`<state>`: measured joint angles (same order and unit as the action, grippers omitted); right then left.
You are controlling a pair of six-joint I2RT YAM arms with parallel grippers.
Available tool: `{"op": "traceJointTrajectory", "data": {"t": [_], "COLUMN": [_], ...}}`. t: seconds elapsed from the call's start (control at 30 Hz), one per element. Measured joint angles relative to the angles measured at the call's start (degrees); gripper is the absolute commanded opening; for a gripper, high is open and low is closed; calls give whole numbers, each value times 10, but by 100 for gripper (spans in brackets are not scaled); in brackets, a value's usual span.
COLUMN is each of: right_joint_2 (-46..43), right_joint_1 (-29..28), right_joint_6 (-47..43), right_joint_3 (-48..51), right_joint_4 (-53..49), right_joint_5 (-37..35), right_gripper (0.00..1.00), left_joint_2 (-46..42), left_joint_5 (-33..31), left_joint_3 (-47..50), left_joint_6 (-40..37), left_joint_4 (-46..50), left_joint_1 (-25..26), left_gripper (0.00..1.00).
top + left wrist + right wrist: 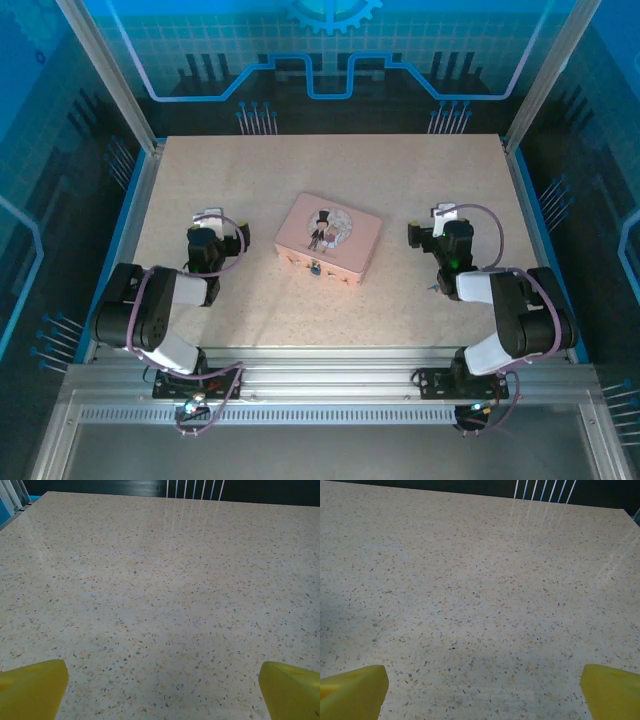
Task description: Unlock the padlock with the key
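**Padlock** (316,267): a tiny dark speck at the near edge of the pink tin (330,238), its detail too small to resolve. The tin lies flat and slightly askew at the middle of the speckled surface (400,170), between the two arms. **Left fingers** (32,690): yellow, spread wide apart over bare surface, holding nothing, well left of the tin. **Right fingers** (612,690): likewise spread wide and empty, well right of the tin. Both arms are folded low by the surface's near edge.
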<state>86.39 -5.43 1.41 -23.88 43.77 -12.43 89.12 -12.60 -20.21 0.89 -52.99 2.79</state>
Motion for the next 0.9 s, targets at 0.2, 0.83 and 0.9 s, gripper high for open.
{"op": "traceJointTrajectory", "data": {"t": [0.2, 0.83, 0.9], "right_joint_2": [0, 0, 0], "right_joint_1": [0, 0, 0], "right_joint_6": [-1, -2, -2], "right_joint_3": [0, 0, 0], "right_joint_4": [0, 0, 0], "right_joint_5": [16, 24, 24], "right_gripper": [100, 100, 100], "left_joint_2": [0, 0, 0], "left_joint_5": [0, 0, 0], "left_joint_3": [0, 0, 0], "left_joint_6": [0, 0, 0], "left_joint_4": [0, 0, 0], "left_joint_1": [0, 0, 0], "left_gripper": [99, 99, 99]}}
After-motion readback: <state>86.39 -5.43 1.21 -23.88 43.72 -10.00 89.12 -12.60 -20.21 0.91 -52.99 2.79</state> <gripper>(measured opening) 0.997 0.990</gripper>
